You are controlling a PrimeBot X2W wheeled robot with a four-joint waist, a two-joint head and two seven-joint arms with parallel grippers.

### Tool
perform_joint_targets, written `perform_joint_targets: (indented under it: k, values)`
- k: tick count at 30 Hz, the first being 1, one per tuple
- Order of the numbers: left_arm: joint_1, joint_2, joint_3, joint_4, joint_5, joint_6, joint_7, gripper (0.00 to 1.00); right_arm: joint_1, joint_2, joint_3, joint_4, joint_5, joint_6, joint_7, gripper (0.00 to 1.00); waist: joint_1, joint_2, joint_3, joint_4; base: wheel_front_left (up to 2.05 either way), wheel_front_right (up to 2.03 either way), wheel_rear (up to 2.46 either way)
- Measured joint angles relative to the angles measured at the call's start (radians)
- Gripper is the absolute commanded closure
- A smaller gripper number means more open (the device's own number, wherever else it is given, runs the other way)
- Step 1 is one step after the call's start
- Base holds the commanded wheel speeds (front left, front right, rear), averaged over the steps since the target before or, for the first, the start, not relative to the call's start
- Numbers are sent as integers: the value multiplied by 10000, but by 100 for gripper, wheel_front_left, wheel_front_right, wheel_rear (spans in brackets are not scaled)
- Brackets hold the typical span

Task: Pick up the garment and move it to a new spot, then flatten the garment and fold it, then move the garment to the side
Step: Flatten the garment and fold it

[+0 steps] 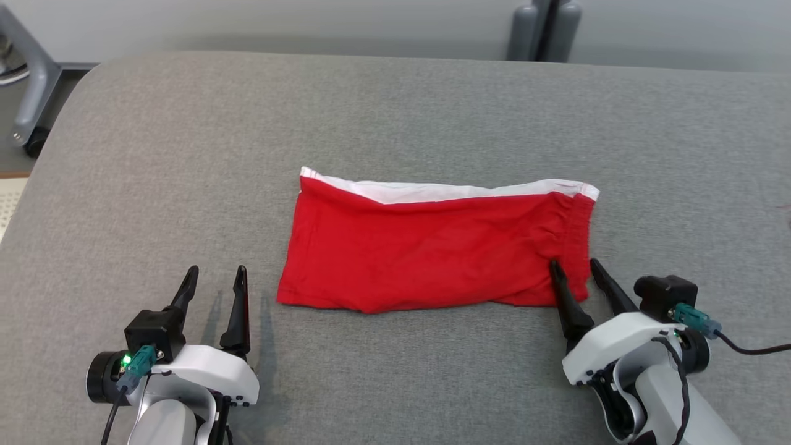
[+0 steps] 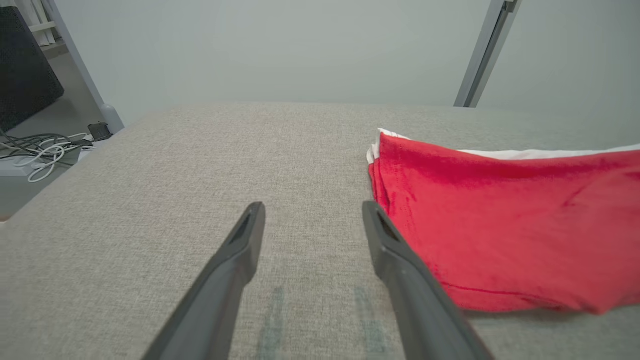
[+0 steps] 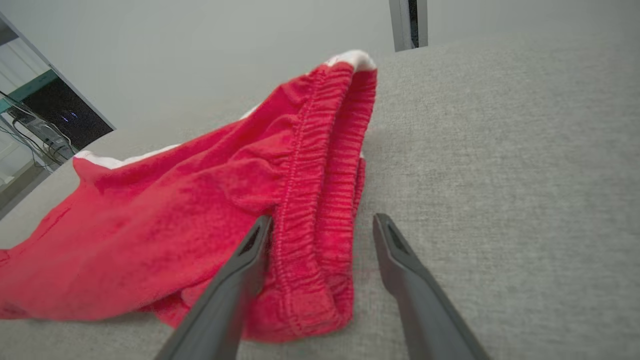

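The garment (image 1: 432,244) is red with a white strip along its far edge, folded into a long band in the middle of the grey padded table (image 1: 395,111). My left gripper (image 1: 216,278) stands open just off the band's near left corner, touching nothing. In the left wrist view the red cloth (image 2: 500,220) lies to the right of the left gripper (image 2: 310,212). My right gripper (image 1: 575,266) is open at the near right corner. In the right wrist view the right gripper (image 3: 320,227) straddles the elastic waistband (image 3: 320,200) without pinching it.
Grey metal stand legs (image 1: 544,28) rise behind the table's far edge. A wheeled frame (image 1: 28,99) stands off the far left corner, and cables (image 2: 40,150) lie on the floor there.
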Motion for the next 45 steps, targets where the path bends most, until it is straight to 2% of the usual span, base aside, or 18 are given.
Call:
perform_joint_targets:
  k: [5,6,7,8,9,10,11,21,25,29,34,41,45]
  values:
    - [36,-8,100,-176,-25,-75,0,0,9,-42,199,362,318,0,-42,0,-1,0,149,232,0,0,0]
    - [48,-8,109,-259,-105,-73,0,0,9,-59,236,378,454,0,-44,9,-1,0,167,238,0,0,0]
    - [48,-6,98,-311,-61,-73,0,0,4,-71,282,384,504,0,-44,24,-1,0,176,231,0,0,0]
    - [52,-12,88,-336,-63,-73,0,0,3,-73,320,401,562,-2,-44,47,-1,0,184,219,0,0,0]
    - [58,-15,81,-351,-65,-75,0,0,0,-73,345,420,658,-2,-46,64,-1,0,191,205,0,0,0]
    - [76,-13,69,-366,-65,-81,0,0,-15,-73,378,431,711,-2,-46,87,0,0,197,187,0,0,0]
    - [98,-13,61,-372,-67,-81,0,0,-23,-75,405,407,815,-2,-46,100,-1,0,202,170,0,0,0]
    - [191,-15,-12,-282,-84,-69,0,0,54,21,-146,-88,1273,2,-27,100,-1,0,47,-55,0,0,0]
    - [209,-17,-42,-242,-86,-67,0,0,183,-17,-201,-740,1244,0,-27,100,-1,0,-86,-130,0,0,0]
    - [221,-21,-232,-171,-240,-38,0,0,140,-17,711,-1672,1312,0,-29,100,0,0,-195,-90,0,0,0]
    - [244,-19,-591,-115,-453,27,0,0,-302,-35,2165,-2038,1584,0,4,100,-1,0,-265,269,0,0,0]
    - [254,-17,-1183,-82,-725,109,0,0,-1118,-46,3590,-1530,1904,0,291,100,-1,0,-335,1234,0,0,0]
    - [299,-23,-1360,-63,-840,153,0,0,-1415,-27,3981,-984,1979,0,322,100,-1,0,-355,1724,0,0,0]
